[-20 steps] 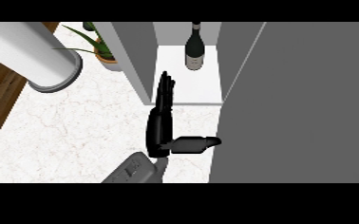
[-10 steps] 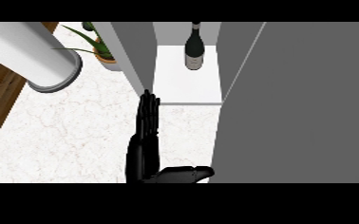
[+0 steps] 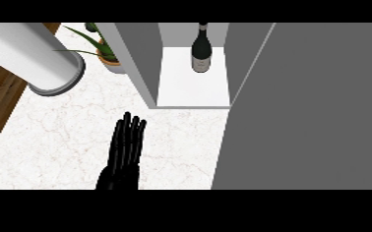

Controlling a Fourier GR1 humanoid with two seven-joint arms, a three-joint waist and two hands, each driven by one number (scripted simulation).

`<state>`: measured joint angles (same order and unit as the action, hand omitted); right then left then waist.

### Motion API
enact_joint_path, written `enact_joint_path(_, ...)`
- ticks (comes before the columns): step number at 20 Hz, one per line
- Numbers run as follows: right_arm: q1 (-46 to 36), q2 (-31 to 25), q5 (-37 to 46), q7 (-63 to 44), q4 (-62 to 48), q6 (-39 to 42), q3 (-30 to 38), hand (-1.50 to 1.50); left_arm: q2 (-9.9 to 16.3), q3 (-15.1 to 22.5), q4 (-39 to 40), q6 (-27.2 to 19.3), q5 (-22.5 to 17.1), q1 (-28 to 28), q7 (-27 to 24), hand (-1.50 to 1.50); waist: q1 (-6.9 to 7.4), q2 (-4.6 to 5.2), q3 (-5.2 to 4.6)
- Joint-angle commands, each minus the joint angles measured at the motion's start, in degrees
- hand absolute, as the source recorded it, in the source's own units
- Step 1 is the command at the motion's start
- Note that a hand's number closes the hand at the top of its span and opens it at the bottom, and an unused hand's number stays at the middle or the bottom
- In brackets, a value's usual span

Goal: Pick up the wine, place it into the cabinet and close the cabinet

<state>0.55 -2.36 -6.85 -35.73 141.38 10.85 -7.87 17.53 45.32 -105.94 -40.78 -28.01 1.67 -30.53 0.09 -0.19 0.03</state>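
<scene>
Dark wine bottle [image 3: 202, 49] upright inside open grey cabinet [image 3: 142, 59], on white shelf, near back.

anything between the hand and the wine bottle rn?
Head view: no object. From the hand up to the wine bottle lies bare marble counter, then the cabinet's white shelf floor; its door stands open.

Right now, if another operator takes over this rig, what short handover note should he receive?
Left hand: open, fingers straight, over the marble counter, holding nothing.
Right hand: not in view.
Wine bottle: standing upright on the white shelf inside the cabinet, toward the back.
Cabinet door: open, its grey panel filling the right side of the view.
Done: wine is placed in the cabinet.
Left: close the cabinet door.
</scene>
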Motion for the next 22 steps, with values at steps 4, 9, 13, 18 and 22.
enact_joint_path(4, 0.9, -2.5, -6.6, -2.1, 3.4, 3.5, 1.1, 1.50, 10.7, -5.6, -8.4, 10.7, -3.6, 6.9, -0.8, -1.50, 0.20, 0.07, -0.04)
enact_joint_path(9, -0.8, 0.1, -7.9, -6.4, 3.1, 2.0, -4.4, 1.50, 11.6, -7.8, -8.2, 12.1, -3.7, 9.9, -1.7, -1.50, 0.30, 0.10, -0.08)
enact_joint_path(13, 6.5, 2.3, -9.4, -7.7, 5.7, 1.5, -9.1, 1.50, 15.4, -10.7, -13.8, 12.6, -5.1, 13.5, -0.7, -1.50, 0.13, -0.06, -0.01)
enact_joint_path(18, 8.8, 2.2, -9.6, -11.3, 7.9, 1.8, -14.4, 1.50, 19.3, -19.1, -16.7, 16.6, -10.4, 16.5, -0.5, -1.50, 0.20, -0.08, -0.05)
enact_joint_path(22, 6.4, 0.6, -3.7, -8.2, 7.3, 5.5, -23.3, 1.50, 18.8, -23.5, -12.2, 21.7, -13.8, 17.8, -3.3, -1.50, 0.12, -0.13, -0.10)
